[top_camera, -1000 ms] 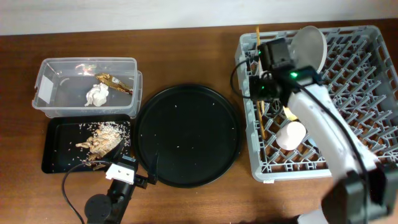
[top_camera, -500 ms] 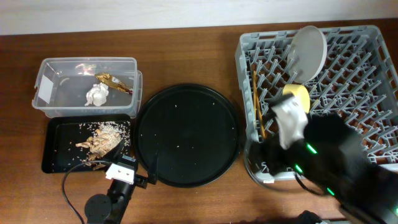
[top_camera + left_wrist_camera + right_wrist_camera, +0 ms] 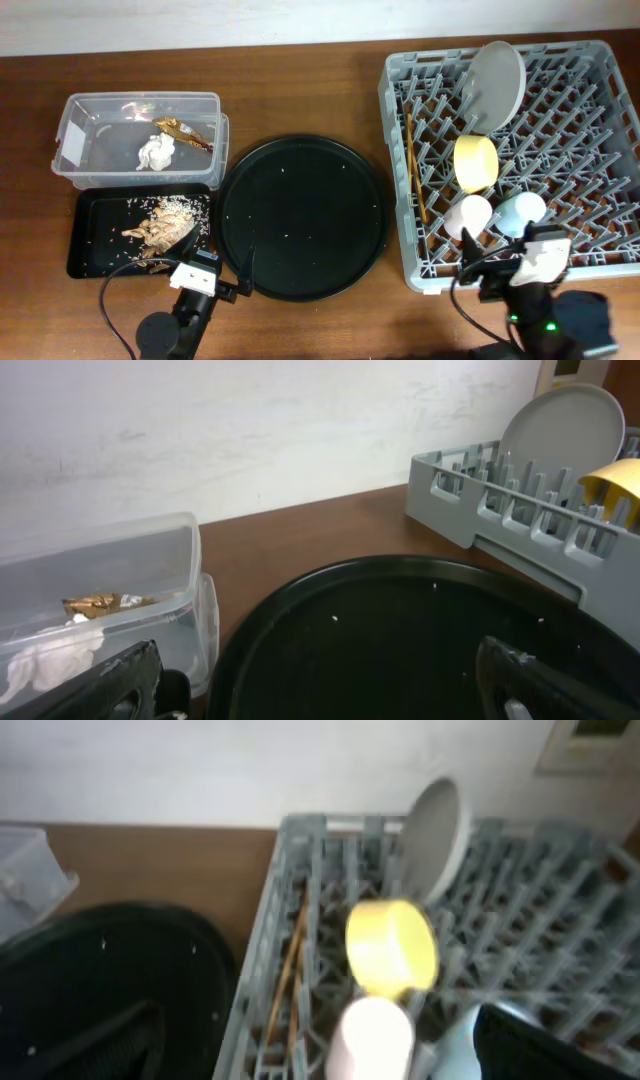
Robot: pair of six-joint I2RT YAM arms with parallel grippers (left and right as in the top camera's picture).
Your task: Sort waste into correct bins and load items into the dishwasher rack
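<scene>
We judge task finished: plate, bowl, cups, chopsticks in rack; tissue, wrapper in tub; scraps in black tray. Spread, empty: left fingers, right fingers. Next: final check only.

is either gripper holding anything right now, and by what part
Nothing is held. The left gripper and the right gripper are both open, with nothing between their fingers.

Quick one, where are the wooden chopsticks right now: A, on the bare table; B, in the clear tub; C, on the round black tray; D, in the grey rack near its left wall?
D: the chopsticks lie among the pegs by the left wall of the dishwasher rack, left of the yellow bowl.
</scene>
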